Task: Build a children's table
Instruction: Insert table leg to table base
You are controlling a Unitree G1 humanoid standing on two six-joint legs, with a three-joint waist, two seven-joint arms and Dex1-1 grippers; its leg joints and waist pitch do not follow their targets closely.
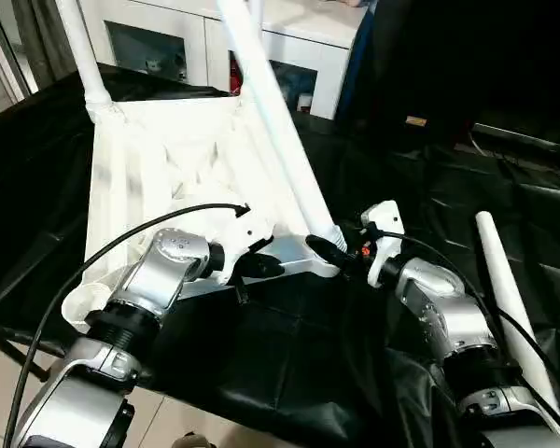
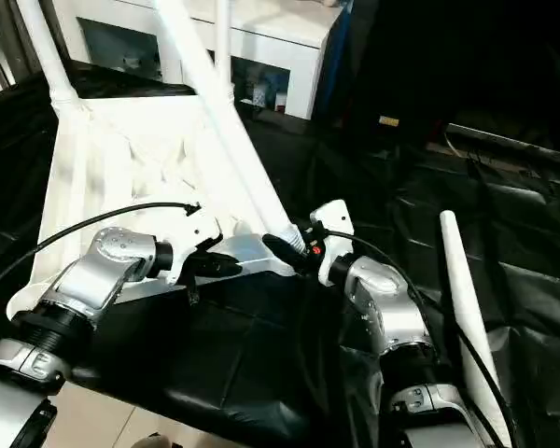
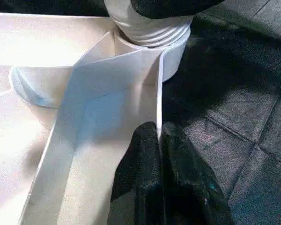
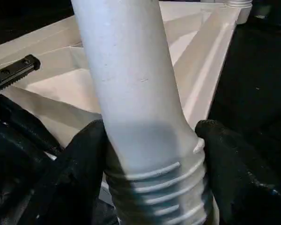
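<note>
Loose leg (image 1: 507,299) lies right of upturned tabletop (image 1: 159,168).

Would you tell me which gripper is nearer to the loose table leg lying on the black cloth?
The right gripper. It is around the threaded base of a leg at the tabletop's corner, on the loose leg's side; the left gripper pinches the tabletop's rim farther away.

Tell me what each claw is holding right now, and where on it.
Left claw pinches the tabletop's thin side rim near the corner socket. Right claw flanks the leg just above its threaded end.
</note>
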